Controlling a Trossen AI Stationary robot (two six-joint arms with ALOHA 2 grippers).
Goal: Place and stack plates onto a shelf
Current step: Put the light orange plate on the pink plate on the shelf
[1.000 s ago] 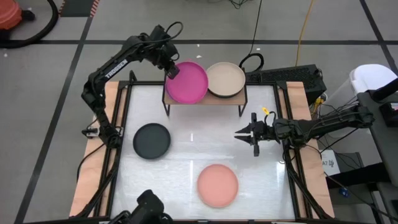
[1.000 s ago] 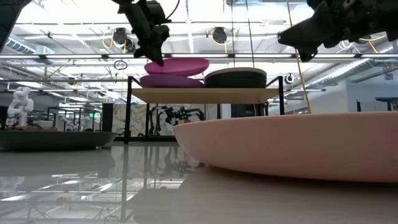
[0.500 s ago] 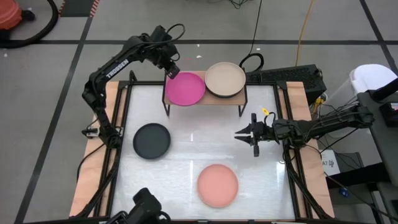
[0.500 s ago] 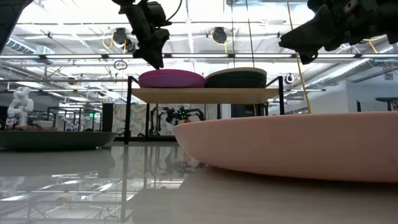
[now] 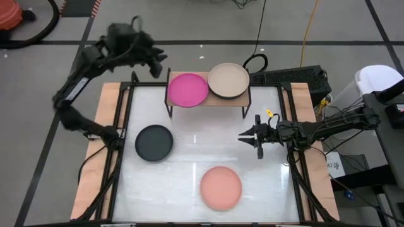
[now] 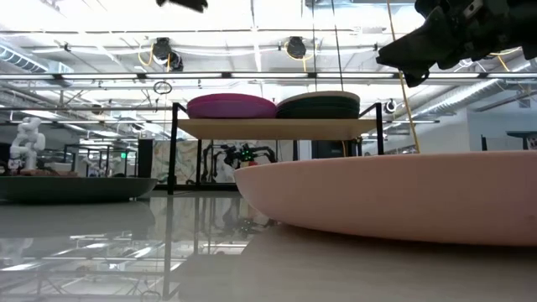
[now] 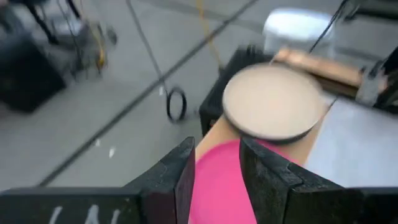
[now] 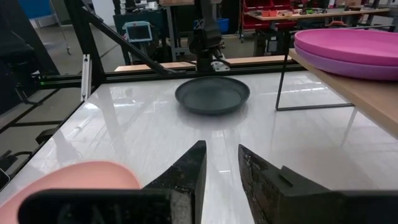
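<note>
The shelf [image 5: 208, 101] stands at the table's far side and carries two stacks of plates. In the left stack a magenta plate [image 5: 187, 89] lies flat on a purple one [image 8: 357, 67]. In the right stack a beige plate [image 5: 228, 80] tops darker ones [image 6: 319, 107]. A charcoal plate [image 5: 154, 142] and a peach plate [image 5: 221, 187] rest on the table. My left gripper [image 5: 156, 65] hangs open, up and off the shelf's far left corner, with nothing between its fingers [image 7: 217, 177]. At the table's right my right gripper [image 5: 241, 134] hovers open and holds nothing [image 8: 221, 168].
Black frame rails [image 5: 126, 126] run along the table's left and right sides. Cables and a black box [image 5: 297, 79] lie behind the shelf's right end. Bare white tabletop [image 5: 202, 148] lies between the shelf, the charcoal plate and the peach plate.
My left gripper has let go of the magenta plate's left edge. The plate, tilted a second ago, has dropped flat onto the purple plate. The gripper has then risen and swung toward the table's left edge, away from the shelf.
</note>
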